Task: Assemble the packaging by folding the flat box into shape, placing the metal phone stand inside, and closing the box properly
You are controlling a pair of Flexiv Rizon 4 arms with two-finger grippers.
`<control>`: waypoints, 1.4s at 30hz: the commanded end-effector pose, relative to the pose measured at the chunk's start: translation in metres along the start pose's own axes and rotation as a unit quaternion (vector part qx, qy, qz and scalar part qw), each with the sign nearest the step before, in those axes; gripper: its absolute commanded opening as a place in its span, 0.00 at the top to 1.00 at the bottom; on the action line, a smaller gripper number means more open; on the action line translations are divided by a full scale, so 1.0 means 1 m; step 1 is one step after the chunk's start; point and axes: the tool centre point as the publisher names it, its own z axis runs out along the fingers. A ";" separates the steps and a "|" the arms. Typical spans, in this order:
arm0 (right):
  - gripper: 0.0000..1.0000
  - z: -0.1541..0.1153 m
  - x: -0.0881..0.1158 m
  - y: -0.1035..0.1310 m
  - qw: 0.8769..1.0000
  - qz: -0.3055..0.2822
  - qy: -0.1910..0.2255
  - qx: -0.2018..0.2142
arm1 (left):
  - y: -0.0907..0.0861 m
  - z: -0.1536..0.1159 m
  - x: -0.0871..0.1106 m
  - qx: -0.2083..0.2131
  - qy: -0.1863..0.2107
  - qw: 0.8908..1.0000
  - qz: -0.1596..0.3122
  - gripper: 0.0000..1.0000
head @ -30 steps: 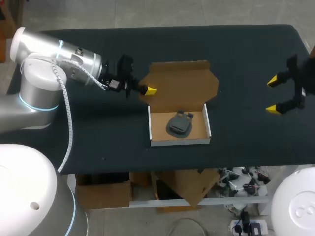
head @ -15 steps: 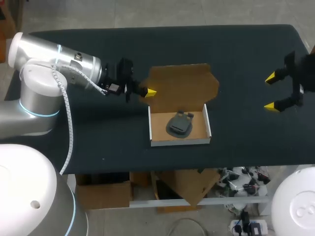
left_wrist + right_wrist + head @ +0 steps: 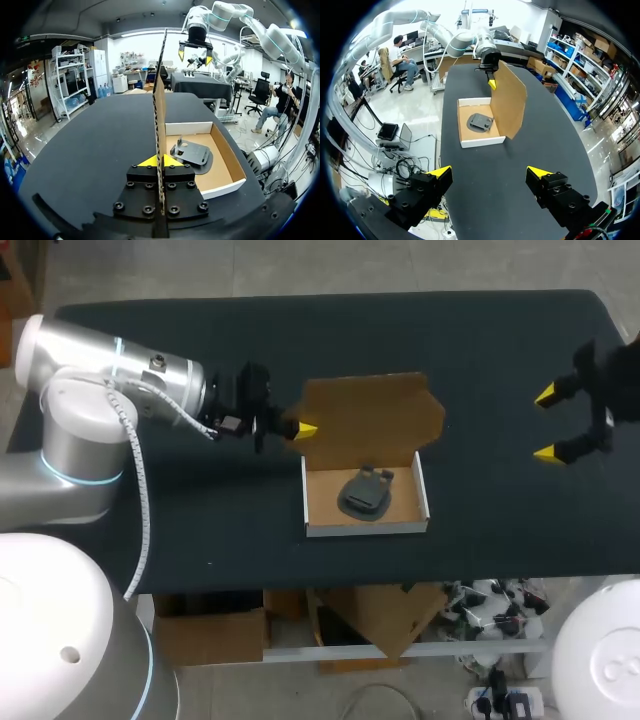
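The cardboard box (image 3: 365, 528) sits open at the table's middle with the dark metal phone stand (image 3: 364, 493) lying inside. Its brown lid (image 3: 370, 415) stands raised at the far side. My left gripper (image 3: 305, 427) is shut on the lid's left edge. In the left wrist view the lid (image 3: 160, 100) runs edge-on up from between the yellow tips of my left gripper (image 3: 160, 161), with the stand (image 3: 192, 152) beside it in the tray. My right gripper (image 3: 547, 423) hovers open at the table's right, far from the box (image 3: 480, 141), with nothing between its fingers (image 3: 439, 172).
The black table (image 3: 200, 530) lies bare on both sides of the box. Its front edge runs just below the tray, and wide free room lies between the box and my right gripper.
The lid has tipped a little more upright in my left gripper. My right gripper has drifted slightly toward the far side of the table, still open.
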 end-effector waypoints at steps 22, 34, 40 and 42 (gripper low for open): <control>0.00 0.001 -0.005 0.010 1.000 -0.003 -0.001 0.009 | 0.002 0.002 0.007 -0.006 -0.025 0.999 0.024 1.00; 0.00 0.001 -0.007 0.013 1.000 0.002 -0.008 0.023 | 0.002 -0.001 0.009 -0.001 -0.037 0.999 0.031 1.00; 0.00 0.000 -0.008 0.014 0.999 0.015 -0.018 0.040 | 0.001 -0.001 0.009 -0.001 -0.037 0.999 0.032 1.00; 0.00 0.000 -0.008 0.014 0.999 0.015 -0.018 0.040 | 0.001 -0.001 0.009 -0.001 -0.037 0.999 0.032 1.00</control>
